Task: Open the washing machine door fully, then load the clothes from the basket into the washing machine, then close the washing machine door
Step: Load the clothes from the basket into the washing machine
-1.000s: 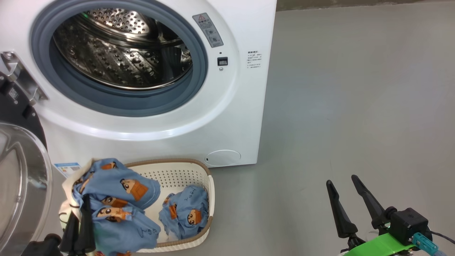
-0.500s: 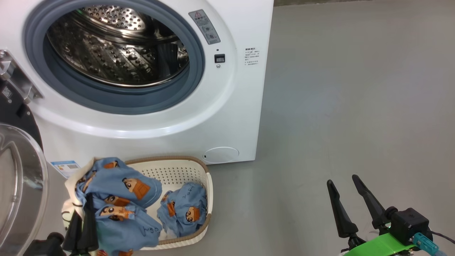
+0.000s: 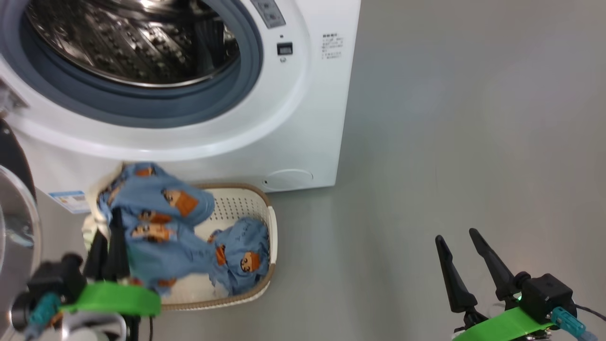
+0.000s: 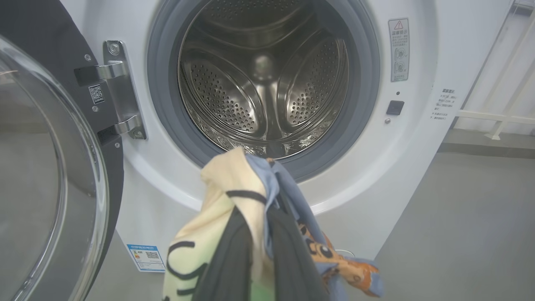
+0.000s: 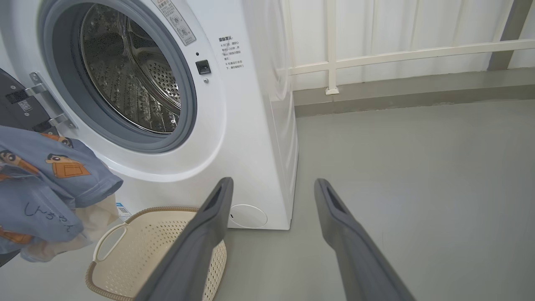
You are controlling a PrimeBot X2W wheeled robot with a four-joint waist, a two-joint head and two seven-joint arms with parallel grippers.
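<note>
Quantity on hand: one washing machine (image 3: 303,118), fitted with one washing machine door (image 4: 54,175), one perforated steel drum (image 4: 259,83), one blue label sticker (image 4: 145,257) and one round white flap (image 3: 288,180). One basket (image 3: 272,237). The clothes (image 3: 156,208) form two separate blue printed bunches plus one cream piece (image 4: 217,196); the number of garments per bunch cannot be determined. Two grippers, left gripper (image 3: 109,227) and right gripper (image 3: 455,236), two fingers each.

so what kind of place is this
Likely a laundry area: a white front-loading washing machine on a bare grey floor, with a basket of clothes in front of it.
</note>
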